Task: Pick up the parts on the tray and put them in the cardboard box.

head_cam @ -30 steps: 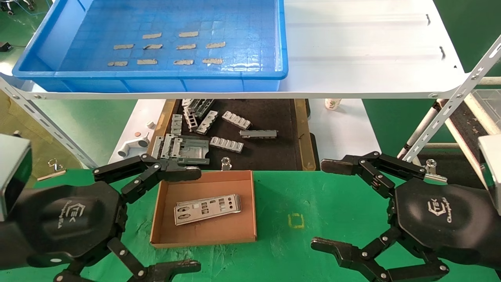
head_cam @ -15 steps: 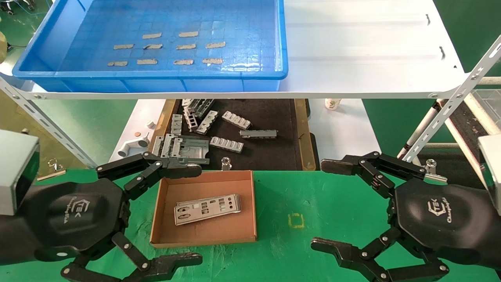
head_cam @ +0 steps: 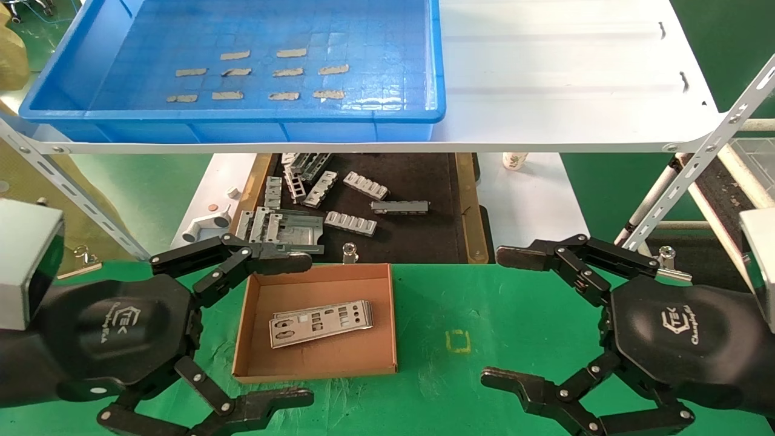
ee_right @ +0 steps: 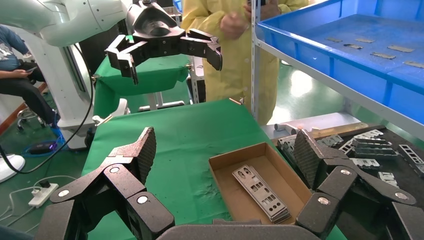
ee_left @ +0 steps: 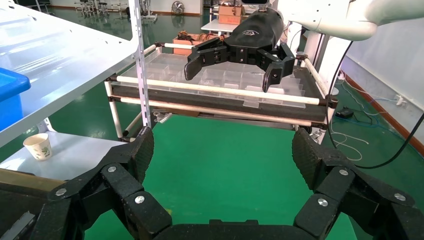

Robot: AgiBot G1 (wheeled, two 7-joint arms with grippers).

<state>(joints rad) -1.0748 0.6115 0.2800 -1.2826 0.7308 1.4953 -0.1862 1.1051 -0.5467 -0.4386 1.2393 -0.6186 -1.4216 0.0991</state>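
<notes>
The cardboard box (head_cam: 243, 339) sits on the green mat, and a small stack of silver parts (head_cam: 321, 324) lies flat inside it. The blue tray (head_cam: 230, 118) stands on the white shelf behind; its floor shows only grey tape strips. My left gripper (head_cam: 310, 329) hovers open at the box's left side, one finger over the box's far left corner, nothing between its fingers. My right gripper (head_cam: 491, 318) hangs open and empty to the right of the box. The right wrist view shows the box (ee_right: 220, 165) and parts (ee_right: 260, 192) beyond my right gripper (ee_right: 225, 147).
Under the shelf (head_cam: 563, 79), a black-floored tray (head_cam: 424, 242) holds several grey ribbed brackets (head_cam: 351, 223). A paper cup (head_cam: 514, 160) stands to its right. A person in yellow (ee_right: 225, 45) stands by the shelf post. A clear-bin rack (ee_left: 225, 80) lies to the right.
My left gripper has shifted slightly away from the table's front edge, staying open. The right gripper, box and parts have not moved.
</notes>
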